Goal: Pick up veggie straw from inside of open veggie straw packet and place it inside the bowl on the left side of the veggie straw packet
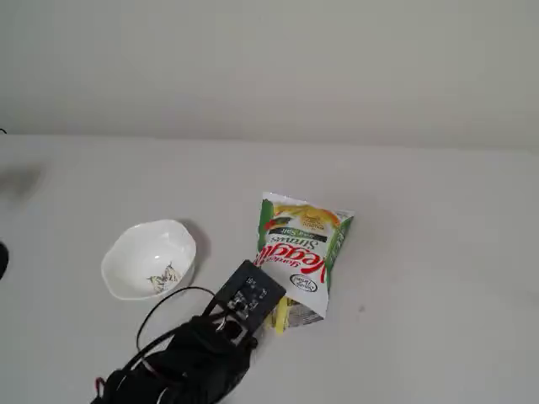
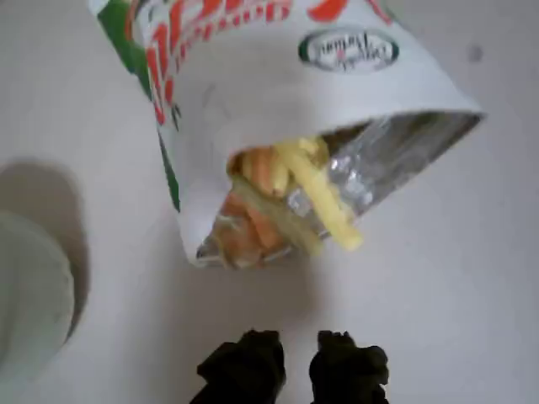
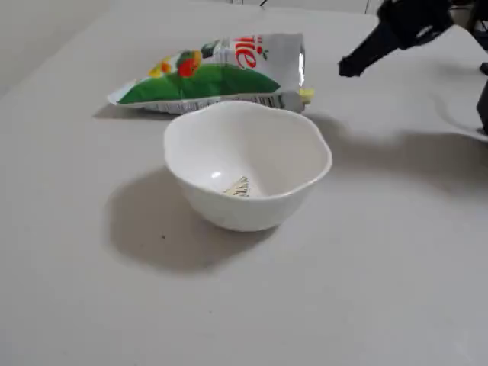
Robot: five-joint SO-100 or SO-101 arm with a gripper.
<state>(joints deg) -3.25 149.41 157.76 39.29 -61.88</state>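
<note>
Your hand [image 2: 295, 358] hovers just short of the veggie straw packet [image 2: 278, 84] mouth, fingers slightly apart and holding nothing. The veggie straw [image 2: 324, 202] pokes from that mouth, tip over the table [image 2: 455, 278]. The bowl [image 3: 248, 164] beside the packet stands empty, well in from the table's edges.

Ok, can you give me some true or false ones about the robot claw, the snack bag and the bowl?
1. The small white wavy-rimmed ceramic bowl holds a straw. False: no straw is in it, only its floral mark.
2. The white and green glossy snack bag lies flat, its mouth open. True.
3. The black claw grips the pale yellow veggie straw. False: it holds nothing, short of the bag.
4. That straw pokes out of the bag's mouth. True.
</note>
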